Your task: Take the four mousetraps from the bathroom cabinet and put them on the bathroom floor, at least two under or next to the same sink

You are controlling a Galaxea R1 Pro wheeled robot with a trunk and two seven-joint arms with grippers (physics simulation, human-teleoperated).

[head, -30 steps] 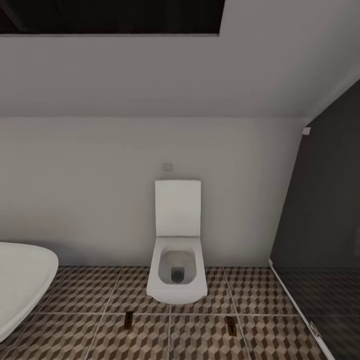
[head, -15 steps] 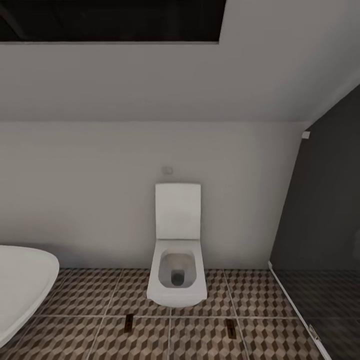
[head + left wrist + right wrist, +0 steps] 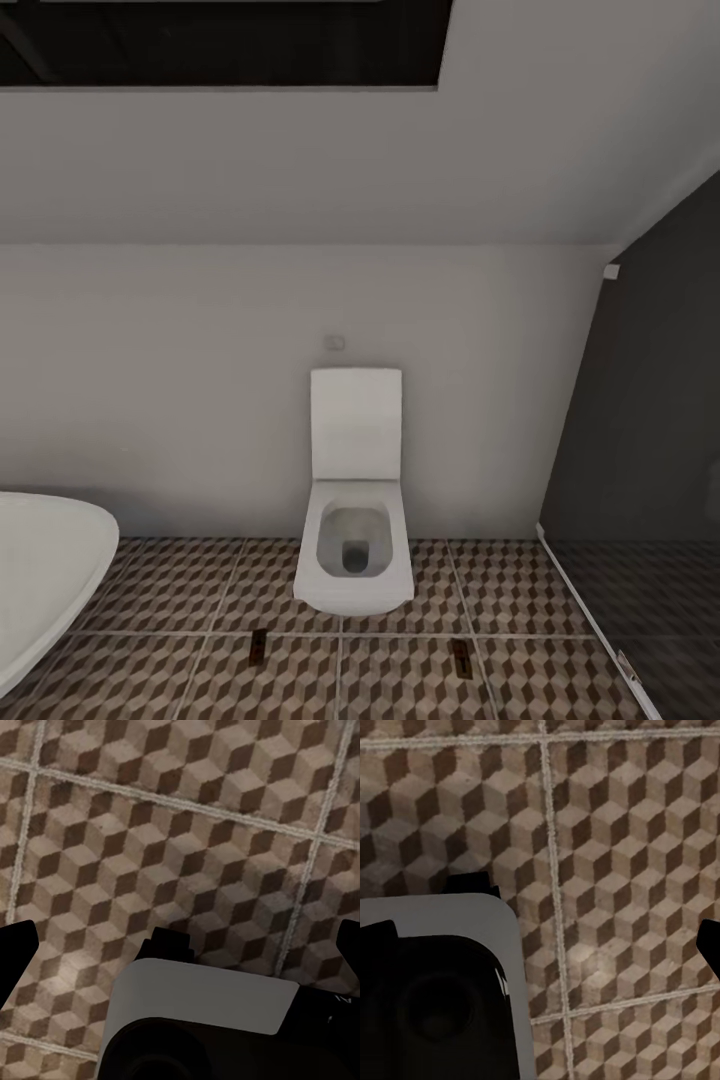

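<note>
Two mousetraps [image 3: 258, 643] [image 3: 461, 652], small dark-brown rectangles, lie flat on the cube-patterned bathroom floor [image 3: 180, 590], in front of the toilet, one to each side of it. The sink and the cabinet are out of view. In the left wrist view my left gripper [image 3: 182, 945] hangs open over bare tiles [image 3: 187, 832], its dark fingertips [image 3: 16, 945] at the picture's edges. In the right wrist view my right gripper [image 3: 542, 939] is likewise open above the tiles [image 3: 622, 832], with nothing between its fingers [image 3: 709, 943].
A white square toilet [image 3: 355, 545] with its lid up stands against the pale back wall. The rim of a white oval bathtub [image 3: 45, 570] juts in at the left. A dark glass partition [image 3: 650, 450] closes off the right. Part of my own grey body [image 3: 202, 1009] shows under both wrists.
The whole head picture has slid down a little, so the camera has tilted slightly upward. Toilet, tub and both mousetraps keep their places on the floor.
</note>
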